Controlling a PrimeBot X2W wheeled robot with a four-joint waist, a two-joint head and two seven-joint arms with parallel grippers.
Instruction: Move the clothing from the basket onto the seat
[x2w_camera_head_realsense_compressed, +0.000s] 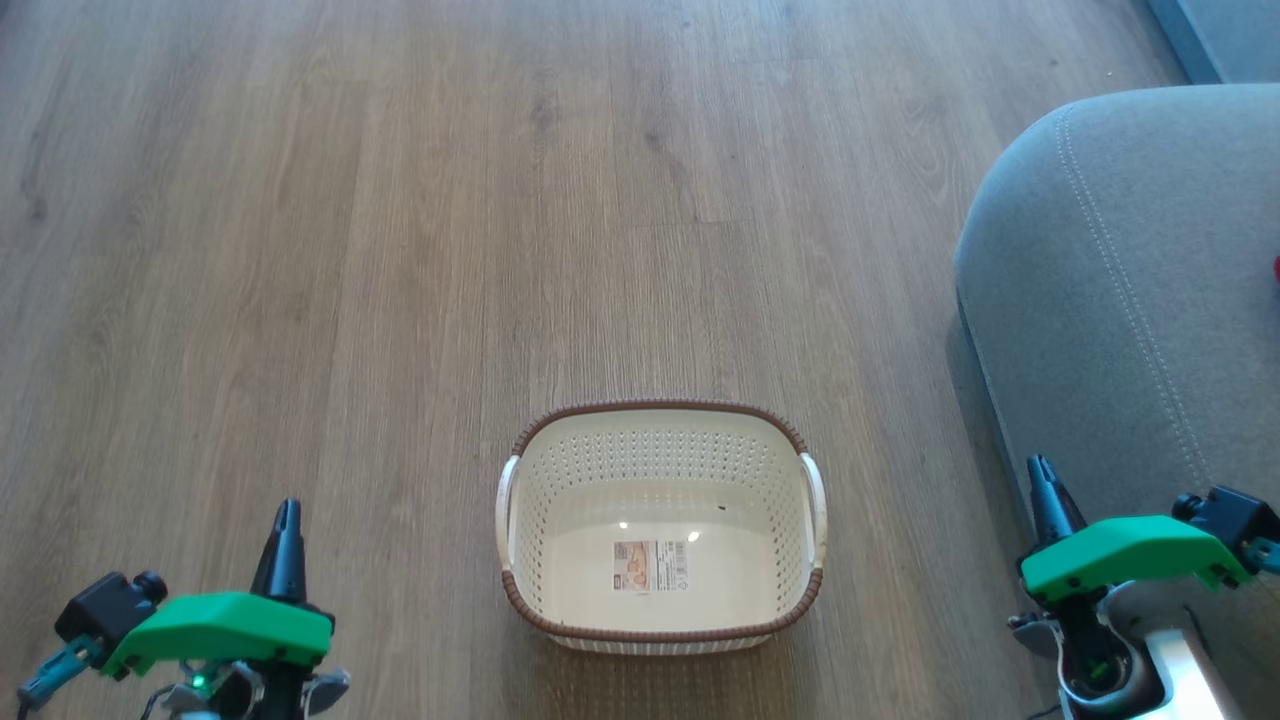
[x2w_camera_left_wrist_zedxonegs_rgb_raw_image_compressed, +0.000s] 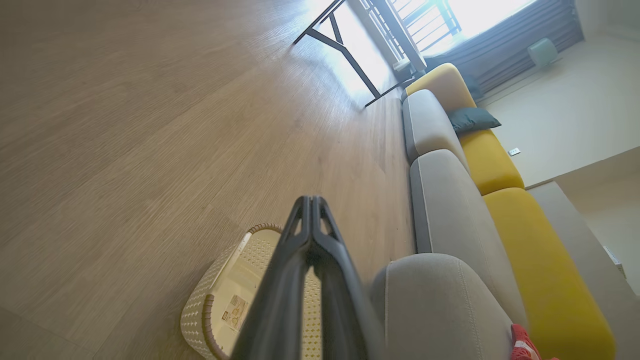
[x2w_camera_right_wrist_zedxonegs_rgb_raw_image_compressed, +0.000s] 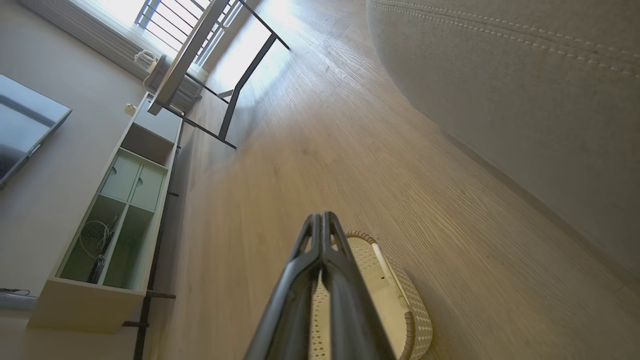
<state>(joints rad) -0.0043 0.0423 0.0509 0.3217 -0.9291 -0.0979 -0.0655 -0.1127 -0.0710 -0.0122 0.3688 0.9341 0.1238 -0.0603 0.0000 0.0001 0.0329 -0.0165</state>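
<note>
At the lower left of the head view, our left gripper (x2w_camera_head_realsense_compressed: 288, 512) hangs over the wooden floor (x2w_camera_head_realsense_compressed: 400, 250), well apart from the basket. In its own wrist view the jaws are pressed together with nothing between them.

In the middle, the basket (x2w_camera_head_realsense_compressed: 660, 412) stands upright on the floor. Its pale bottom is bare except for the label (x2w_camera_head_realsense_compressed: 650, 565), and no fabric lies in it.

At the lower right, our right gripper (x2w_camera_head_realsense_compressed: 1042, 470) sits just beside the rounded front edge of the seat (x2w_camera_head_realsense_compressed: 1120, 300). Its jaws too are closed tight on nothing.

Furthest right, the clothing (x2w_camera_left_wrist_zedxonegs_rgb_raw_image_compressed: 522, 345) lies on top of the seat. We see it as a small red patch with white marks at the bottom of the left wrist view, and as a red sliver at the right border of the head view. Most of it is cut off, so we cannot tell how it is spread or folded.

From this we judge the transfer done.

The garment looks soft, light and limp. It should sag and drape rather than keep a shape, and it should cling to the cushion rather than slide off. It will not break under a firm pinch. Should we need to shift it, we would open one pair of jaws and push down into a raised fold rather than a flat edge. Pinching through several layers, we would then lift high enough for the trailing cloth to hang free.
</note>
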